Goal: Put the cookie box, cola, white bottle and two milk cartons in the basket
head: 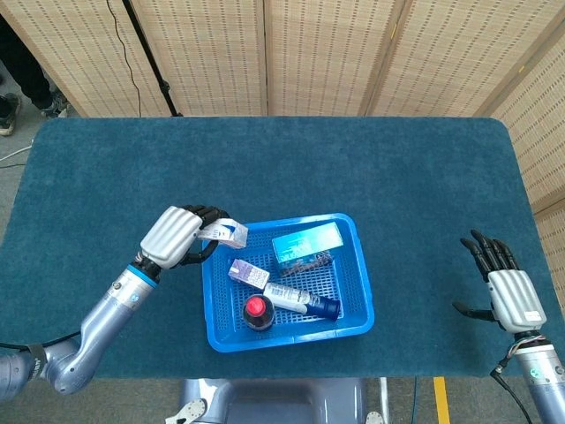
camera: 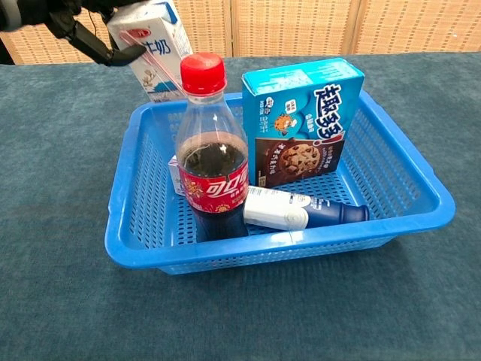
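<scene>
A milk carton [head: 226,233] sits tilted in the left hand [head: 174,236], fingers wrapped around it, above the basket's [head: 357,269] far-left corner. Inside the basket stand the cola [camera: 213,162] and cookie box [camera: 303,120], with the white bottle [camera: 287,210] lying down and another carton [head: 248,274] beside it. The right hand [head: 509,296] hovers spread and empty near the worktop's [head: 397,168] near-right edge.

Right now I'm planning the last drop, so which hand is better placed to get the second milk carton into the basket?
The left hand. It holds the milk carton at the basket's left rim. The right hand is open, holds nothing and is far from the basket.
</scene>
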Tool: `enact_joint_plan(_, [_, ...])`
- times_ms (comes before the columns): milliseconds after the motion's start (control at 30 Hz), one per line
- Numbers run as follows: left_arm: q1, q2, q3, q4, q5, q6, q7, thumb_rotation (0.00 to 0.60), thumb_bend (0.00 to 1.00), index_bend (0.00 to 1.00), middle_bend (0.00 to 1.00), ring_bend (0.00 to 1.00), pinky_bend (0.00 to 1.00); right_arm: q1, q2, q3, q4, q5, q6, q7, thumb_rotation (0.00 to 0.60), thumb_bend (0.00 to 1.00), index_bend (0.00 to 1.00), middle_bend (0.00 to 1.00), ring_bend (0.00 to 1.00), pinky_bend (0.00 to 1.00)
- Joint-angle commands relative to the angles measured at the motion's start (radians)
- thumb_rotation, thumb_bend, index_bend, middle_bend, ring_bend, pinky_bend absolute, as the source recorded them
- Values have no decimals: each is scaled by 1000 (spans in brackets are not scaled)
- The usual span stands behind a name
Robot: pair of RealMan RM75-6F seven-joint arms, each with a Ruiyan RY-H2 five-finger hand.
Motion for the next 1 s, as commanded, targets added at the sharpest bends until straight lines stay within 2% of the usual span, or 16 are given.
enact_joint_plan(33, [-9,-50,-10,38,-34,-13,23,600,536,615,509,474,465,0,1,0,0,0,0,1,600,0,65,0,0,36])
enact_joint_plan(200, [-23,-111,-10,83,-88,-49,51,600,524,600,502,460,465,0,1,-1,1,-1,-1,3,600,0,65,0,0,36])
enact_joint_plan(267, [-25,-124,-9,91,-98,-62,50,600,510,582,466,417,460,0,1,-1,1,0,-2,2,600,0,65,0,0,36])
enact_joint_plan(300, [-26,-129,-8,93,-101,-68,50,600,501,556,410,361,427,0,1,-1,2,1,-2,3,600,0,65,0,0,36])
enact_joint_plan(367, [-29,-124,-1,89,-109,-90,54,600,484,429,231,204,312,0,1,-1,2,3,-3,4,600,0,65,0,0,36])
enact_joint_plan(400, [-32,-119,2,85,-114,-103,60,600,467,277,98,88,208,1,1,0,3,4,-4,4,600,0,65,0,0,36])
enact_joint_plan(467, [-35,-110,0,74,-118,-120,55,600,453,96,3,5,111,2,1,0,3,4,-6,4,600,0,65,0,0,36])
enact_joint_plan(533, [-33,-105,-6,68,-112,-123,38,600,448,13,0,0,65,2,0,0,4,5,-7,3,600,0,65,0,0,36])
enact_joint_plan(1000, [-12,-68,-26,47,-54,-104,-21,600,442,0,0,0,28,4,-1,-1,5,5,-9,2,600,0,65,0,0,36])
